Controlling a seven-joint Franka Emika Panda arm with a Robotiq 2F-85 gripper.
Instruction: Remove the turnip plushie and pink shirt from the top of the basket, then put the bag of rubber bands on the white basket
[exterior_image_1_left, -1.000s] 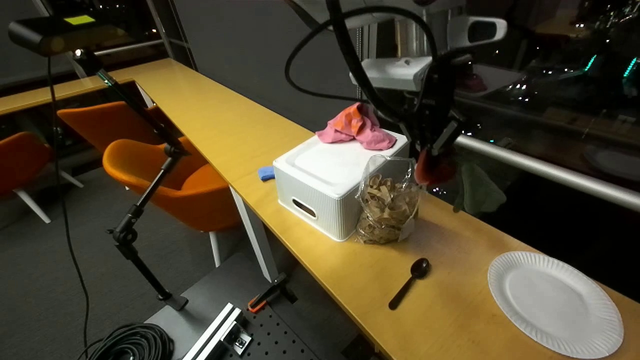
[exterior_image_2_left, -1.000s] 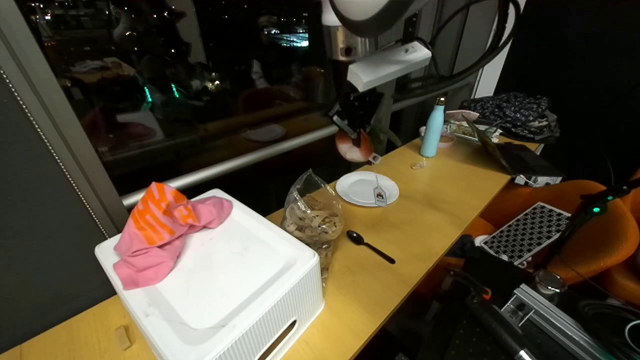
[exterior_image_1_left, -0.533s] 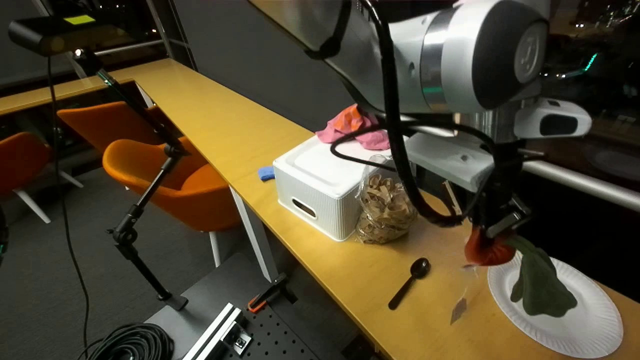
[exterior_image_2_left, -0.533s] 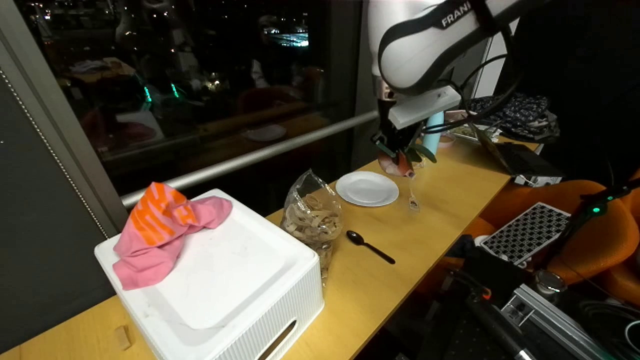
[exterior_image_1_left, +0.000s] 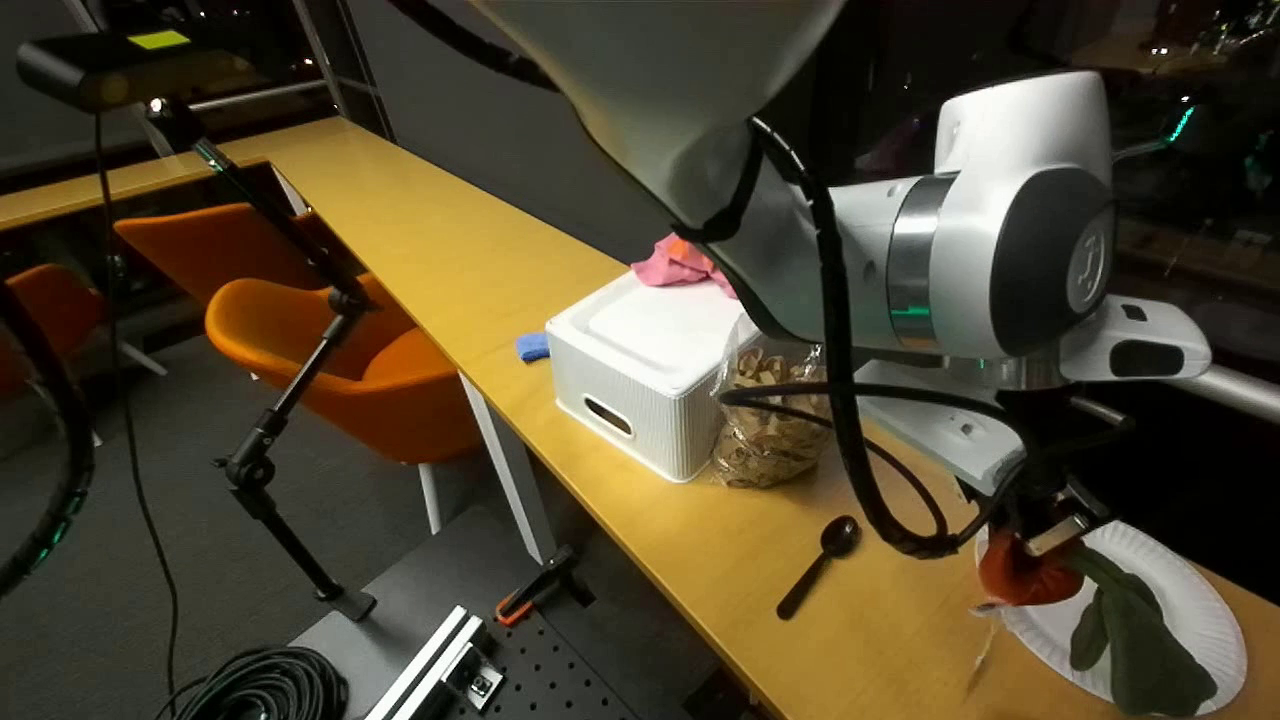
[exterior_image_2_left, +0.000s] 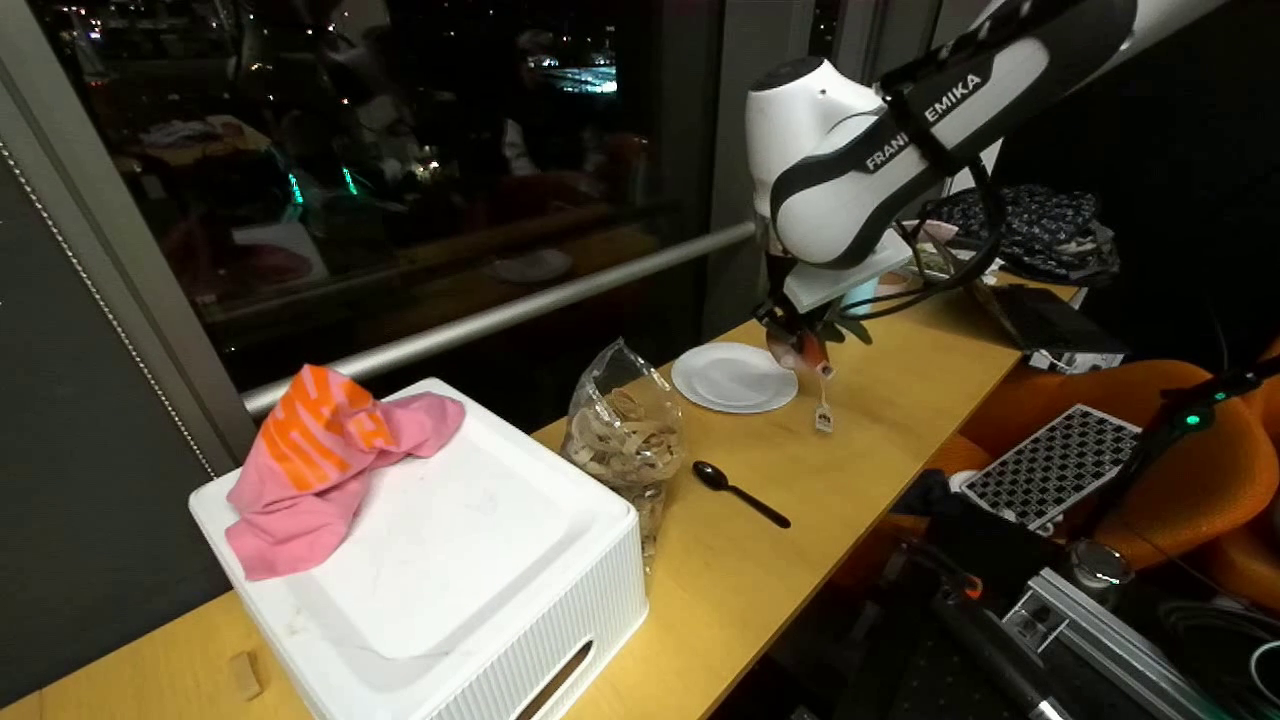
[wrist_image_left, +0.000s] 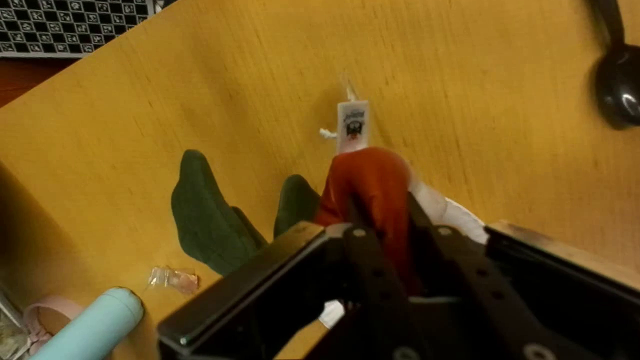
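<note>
Turnip plushie (wrist_image_left: 372, 172) has sunk lower since half a second ago and, in an exterior view, shifted farther right; its green leaves (exterior_image_1_left: 1145, 640) overlap the paper plate (exterior_image_2_left: 735, 378) along that line of sight. A second ago it hung beside the top of the bag of rubber bands (exterior_image_2_left: 625, 430) in the same view. The gripper (wrist_image_left: 384, 220) has its jaws pinching the plushie's red cloth. Whether the plushie touches plate or table (exterior_image_2_left: 850, 440) is hard to tell; in an exterior view it appears at the plate's right edge, a white tag (exterior_image_2_left: 823, 418) dangling from it.

The pink shirt (exterior_image_2_left: 310, 480), orange print upward, stays crumpled on top of the white basket (exterior_image_2_left: 450, 540), toward its far left side. The bag stands on the table just beside the basket's right side, where it was. A black spoon (exterior_image_2_left: 745, 496) lies to the bag's right, also unmoved.

The robot arm (exterior_image_1_left: 690, 110) gets in the way in an exterior view, covering more of the shirt than half a second ago, while black cables (exterior_image_1_left: 838, 330) pass in front of the bag. In an exterior view it also hides most of a light blue bottle (wrist_image_left: 87, 330) at the far end, near a dark laptop (exterior_image_2_left: 1050, 325). The wrist view shows the bottle at left, a crinkled wrapper (wrist_image_left: 174, 279) near it. A small blue item (exterior_image_1_left: 534, 347) lies left of the basket, a tan block (exterior_image_2_left: 245, 675) at near left.
</note>
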